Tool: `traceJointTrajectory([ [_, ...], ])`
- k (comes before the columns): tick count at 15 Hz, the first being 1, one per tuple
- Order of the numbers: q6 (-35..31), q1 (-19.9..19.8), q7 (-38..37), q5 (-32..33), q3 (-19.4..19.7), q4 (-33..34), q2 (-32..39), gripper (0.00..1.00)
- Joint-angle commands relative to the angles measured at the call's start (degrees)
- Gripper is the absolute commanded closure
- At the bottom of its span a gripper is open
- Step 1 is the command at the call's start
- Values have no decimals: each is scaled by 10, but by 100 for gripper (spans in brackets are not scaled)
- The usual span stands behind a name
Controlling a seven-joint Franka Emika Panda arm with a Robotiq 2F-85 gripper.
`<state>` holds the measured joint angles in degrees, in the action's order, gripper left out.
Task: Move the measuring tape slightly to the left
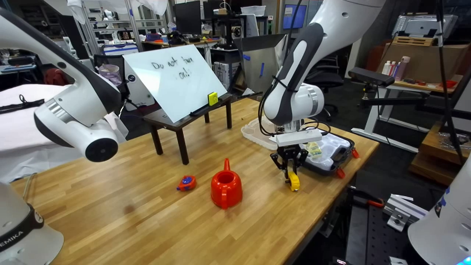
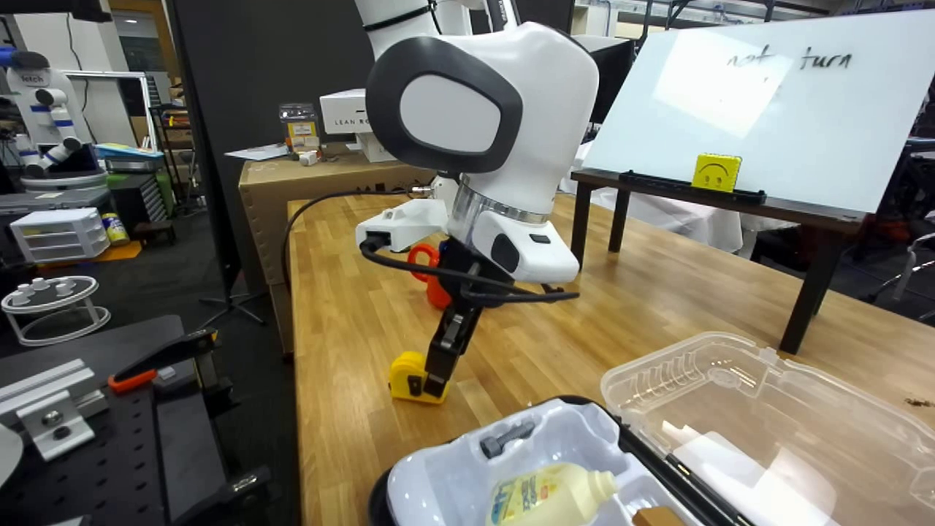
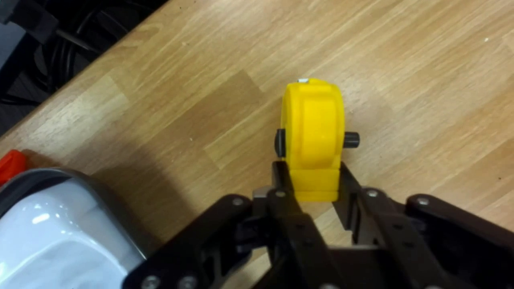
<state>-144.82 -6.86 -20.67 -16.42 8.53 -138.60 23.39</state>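
Note:
The yellow measuring tape (image 1: 294, 182) with black details is at or just above the wooden table, near its edge; I cannot tell whether it touches the wood. It also shows in an exterior view (image 2: 407, 375) and in the wrist view (image 3: 315, 124). My gripper (image 3: 312, 176) points down, with one black finger against each side of the tape's near end. It is shut on the tape. The gripper shows in both exterior views (image 1: 290, 176) (image 2: 440, 380). In the wrist view a black knob sticks out on the tape's right side and a black piece on its left.
An open case (image 2: 431, 467) with a white tray and clear lid (image 2: 701, 358) stands close to the gripper. A red funnel-like pot (image 1: 226, 189) and a small red-blue item (image 1: 187, 182) sit on the table (image 1: 154, 221). A small dark stand (image 1: 180, 127) holds a whiteboard (image 1: 173, 84).

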Motion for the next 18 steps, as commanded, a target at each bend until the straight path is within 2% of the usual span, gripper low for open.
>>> traceJointTrajectory([
  [1, 5, 11, -17, 0, -2, 16, 4, 93],
  [8, 17, 55, -82, 12, -2, 38, 7, 93],
  [18, 9, 107, -125, -6, -48, 12, -23, 93],
])
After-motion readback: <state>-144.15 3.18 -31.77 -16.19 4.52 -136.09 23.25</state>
